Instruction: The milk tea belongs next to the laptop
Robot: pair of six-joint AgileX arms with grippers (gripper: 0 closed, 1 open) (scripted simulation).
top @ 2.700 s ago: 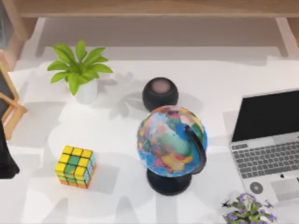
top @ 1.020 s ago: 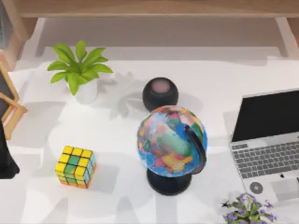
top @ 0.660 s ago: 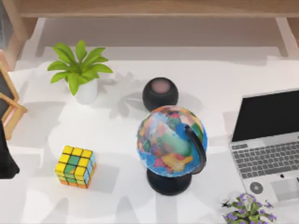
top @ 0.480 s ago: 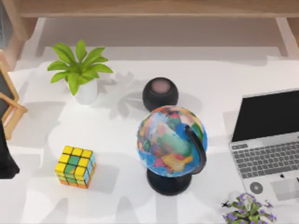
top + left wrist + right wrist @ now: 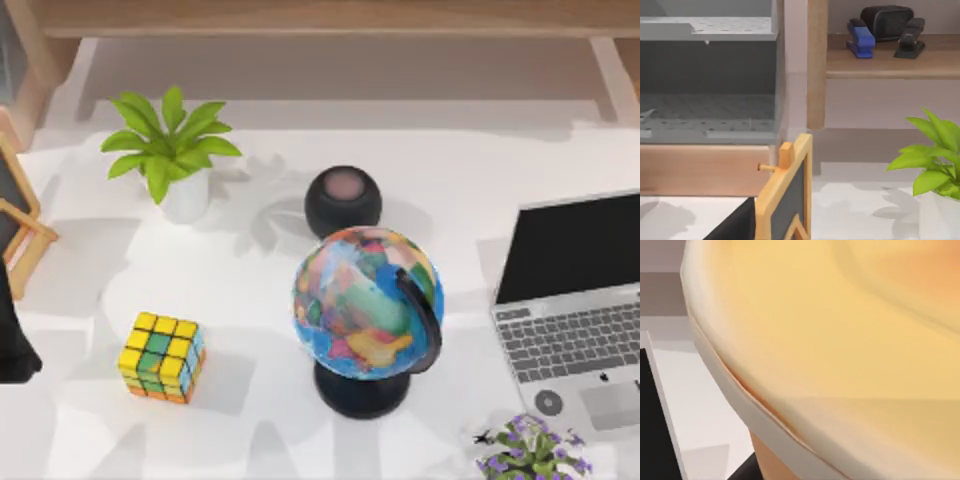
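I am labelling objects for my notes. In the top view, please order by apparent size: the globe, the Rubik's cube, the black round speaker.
1. The globe looks largest, though it stands taller, so nearer the camera.
2. The black round speaker.
3. The Rubik's cube; it looks nearly the speaker's size, so this order is unsure.

**Colours on the desk**

The table (image 5: 520, 160) is white with soft grey shadows. The laptop (image 5: 575, 310) is silver-grey, its screen black, keys grey, trackpad pale. The globe (image 5: 366, 303) mixes blue seas with green, yellow, orange and pink lands on a black stand. The puzzle cube (image 5: 160, 356) shows yellow, green, blue and orange squares. A leafy plant (image 5: 168, 140) is bright green in a white pot. The round speaker (image 5: 343, 201) is black with a pinkish top. The milk tea cup (image 5: 840, 340) is creamy yellow-orange with a white rim. The stapler (image 5: 860, 38) is blue.
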